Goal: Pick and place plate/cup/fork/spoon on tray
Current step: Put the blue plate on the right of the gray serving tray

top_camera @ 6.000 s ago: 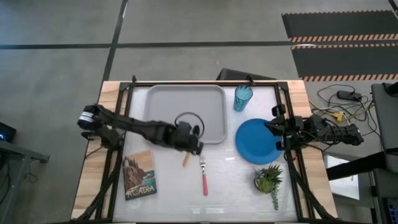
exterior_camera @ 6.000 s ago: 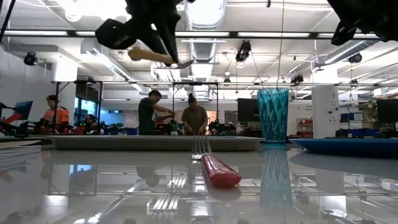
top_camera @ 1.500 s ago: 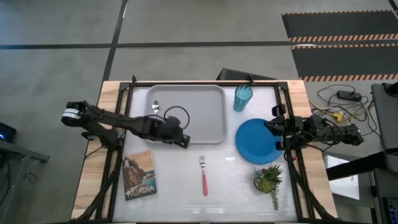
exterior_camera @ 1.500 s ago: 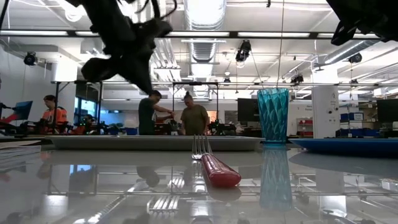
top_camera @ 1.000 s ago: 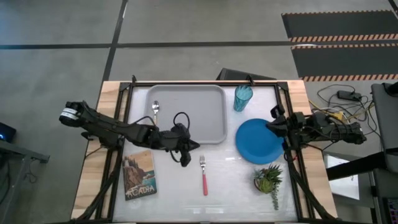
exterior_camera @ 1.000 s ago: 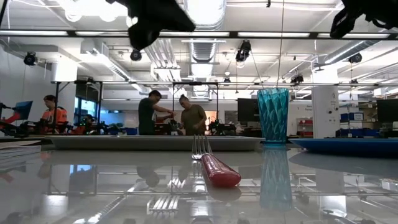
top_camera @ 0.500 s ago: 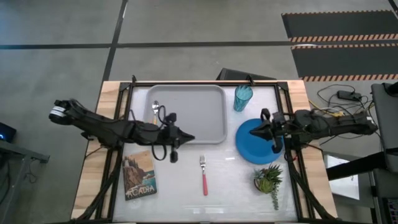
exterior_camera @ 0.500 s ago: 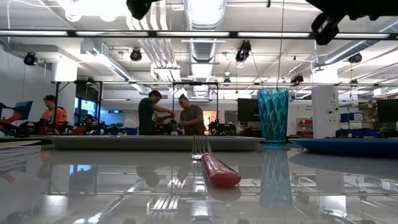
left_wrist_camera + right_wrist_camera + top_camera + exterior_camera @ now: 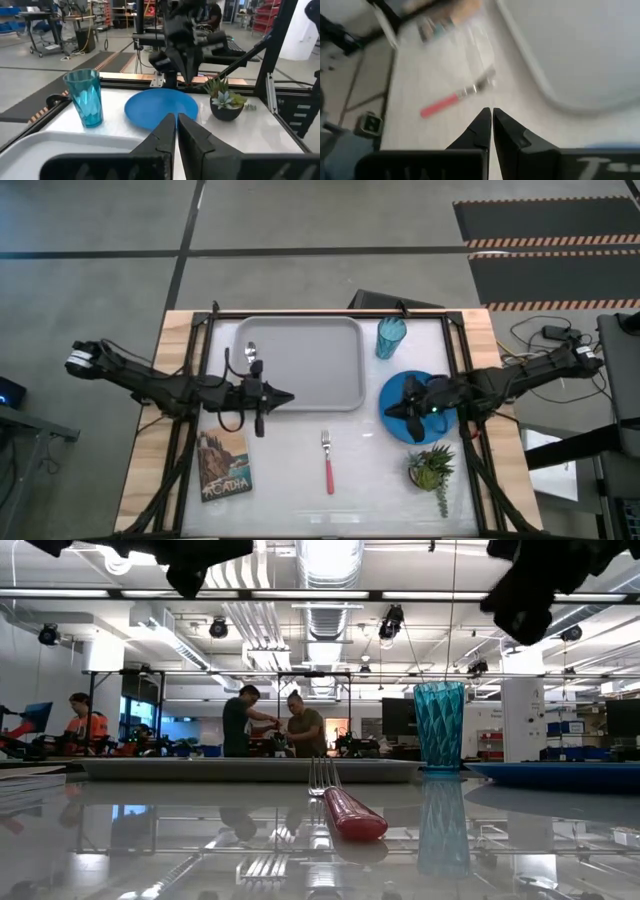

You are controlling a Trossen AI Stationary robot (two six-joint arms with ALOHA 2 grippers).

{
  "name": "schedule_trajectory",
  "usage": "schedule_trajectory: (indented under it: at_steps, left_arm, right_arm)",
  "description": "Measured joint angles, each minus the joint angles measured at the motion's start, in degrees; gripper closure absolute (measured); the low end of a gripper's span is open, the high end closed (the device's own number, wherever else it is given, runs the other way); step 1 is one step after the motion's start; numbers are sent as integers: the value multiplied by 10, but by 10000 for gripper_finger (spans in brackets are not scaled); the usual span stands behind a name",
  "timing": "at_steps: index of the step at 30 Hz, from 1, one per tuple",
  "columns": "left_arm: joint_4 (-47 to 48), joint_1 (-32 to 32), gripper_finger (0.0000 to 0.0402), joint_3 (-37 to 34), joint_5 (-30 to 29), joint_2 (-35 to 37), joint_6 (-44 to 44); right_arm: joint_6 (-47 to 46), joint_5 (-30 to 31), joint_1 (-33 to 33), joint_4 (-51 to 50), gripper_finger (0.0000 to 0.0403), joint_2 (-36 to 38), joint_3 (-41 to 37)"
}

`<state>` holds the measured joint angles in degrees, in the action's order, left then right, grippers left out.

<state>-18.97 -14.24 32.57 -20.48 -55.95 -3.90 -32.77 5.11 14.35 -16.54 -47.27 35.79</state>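
Observation:
The light grey tray (image 9: 300,360) lies at the table's far middle, and the spoon (image 9: 251,358) lies in its left part. The teal cup (image 9: 390,337) stands right of the tray. The blue plate (image 9: 418,410) lies on the table right of the tray, and the pink-handled fork (image 9: 328,461) lies nearer the front. My left gripper (image 9: 288,396) is shut and empty, held level over the tray's near rim. My right gripper (image 9: 390,412) is shut and empty above the plate's left part, pointing toward the fork (image 9: 455,98).
A book (image 9: 224,462) lies at the near left and a small potted plant (image 9: 432,470) at the near right, just in front of the plate. In the low view, people stand in the room behind the table.
My left gripper has drawn back from the table's middle toward the left and far side and turned level, away from the fork. My right gripper has gone toward the table's left, from beside the plate's right edge to above its left part. The spoon has gone from my left gripper onto the tray; the other tableware has stayed still.

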Motion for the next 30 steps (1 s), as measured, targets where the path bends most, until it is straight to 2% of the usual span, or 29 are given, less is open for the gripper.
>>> schedule_trajectory:
  at_steps: [5,11,17,24,30]
  left_arm:
    - [-1,-1,402,-9,-5,19,-3]
    - [-1,-2,402,-10,-5,17,-36]
    - [7,-4,402,-10,-4,16,-48]
    - [33,-19,402,-10,50,17,-78]
    - [54,-42,402,-10,52,18,-78]
  right_arm:
    - [-98,0,24,-99,394,-53,54]
    - [-229,-10,45,-289,394,-130,125]
    - [-280,-21,52,-425,394,-223,209]
    - [-324,-22,32,-466,394,-315,280]
    - [-303,-25,7,-465,394,-367,305]
